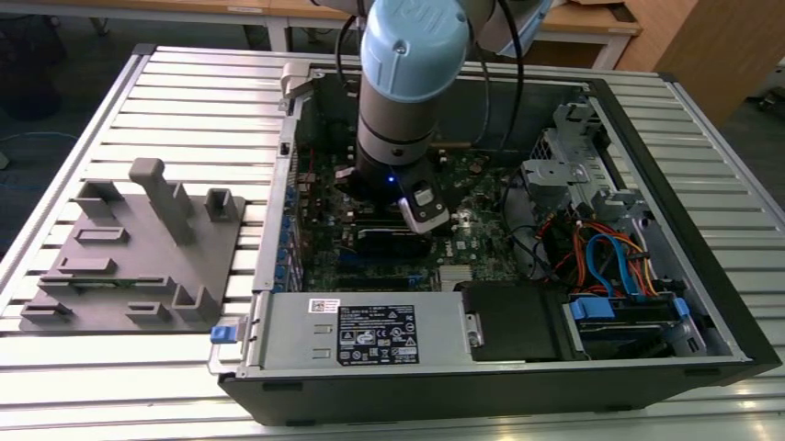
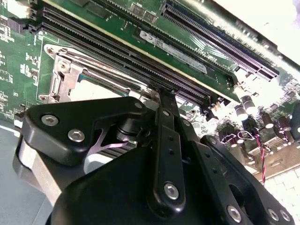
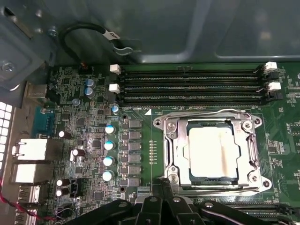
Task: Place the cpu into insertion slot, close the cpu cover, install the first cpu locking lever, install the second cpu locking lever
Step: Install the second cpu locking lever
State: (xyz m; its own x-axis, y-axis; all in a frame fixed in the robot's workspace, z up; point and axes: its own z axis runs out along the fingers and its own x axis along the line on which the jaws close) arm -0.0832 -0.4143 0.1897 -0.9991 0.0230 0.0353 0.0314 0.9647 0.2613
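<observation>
cpu [image 3: 212,152] is seated in the insertion slot [image 3: 176,171] on the green board [image 3: 140,140], pale metal top facing up, square to the socket. The cpu cover [image 3: 212,117] is down flat around it: silvery frame closed, chip showing through its window. So placement and cover look done from here

Locking levers: a thin wire lever [image 3: 211,112] runs along the socket edge nearest the long black memory slots [image 3: 187,86], lying low against the frame. Looks latched, but I can't confirm the hook end. A second wire runs along the opposite socket edge, closest to my tool; its end is hidden behind my linkage, so latch state unknown

My tool [image 3: 161,185] sits at that near socket edge, tips coming together in a narrow point just above the frame rim, which suits pushing a thin lever rather than carrying anything. In the second wrist view the tool [image 2: 164,93] also narrows to a point close to the socket corner, beside the memory slots. It's not clenched on the wire; whether it's pressing against it, I can't tell. Nothing bulky is held

In the exterior view my arm [image 1: 411,83] comes straight down into the open pc case [image 1: 723,303], over the board beyond the grey power supply [image 1: 356,331]. The grey fixture tray [image 1: 135,266] sits on the counter [image 1: 184,101], beside the case on the exterior view's left
</observation>
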